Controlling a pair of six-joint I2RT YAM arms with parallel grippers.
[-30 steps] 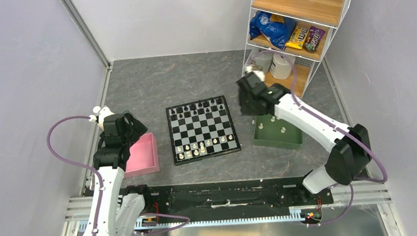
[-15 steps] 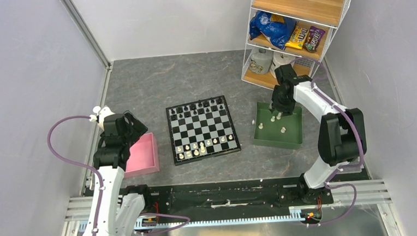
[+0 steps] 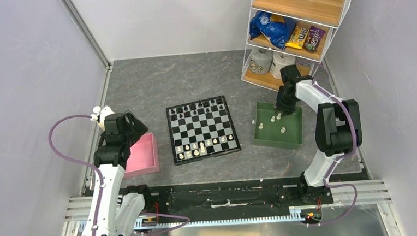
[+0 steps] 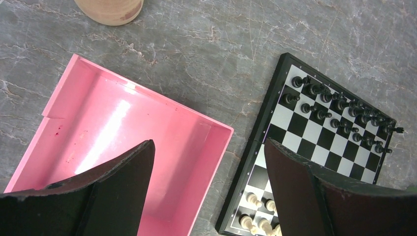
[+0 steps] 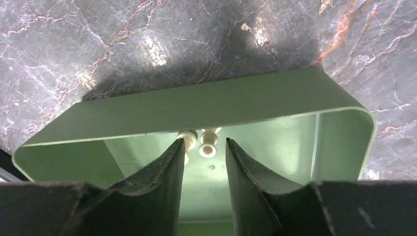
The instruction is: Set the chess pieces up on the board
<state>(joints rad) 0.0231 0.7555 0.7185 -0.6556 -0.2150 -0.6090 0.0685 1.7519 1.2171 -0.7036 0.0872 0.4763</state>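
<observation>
my left gripper [image 4: 207, 146] hangs spread wide above the pink tray [image 4: 123, 113], just left of the chessboard [image 3: 202, 130]. on the board, cream pieces [image 3: 200, 148] stand along the near edge and black pieces [image 3: 197, 109] fill the two far rows. right of the board sits the green tray [image 3: 291, 139] with a few loose cream pieces [image 3: 260, 126]. at the tray's far end my right gripper [image 5: 204, 141] reaches down, jaws part-way apart on either side of a small cream piece [image 5: 207, 146], not closed on it.
</observation>
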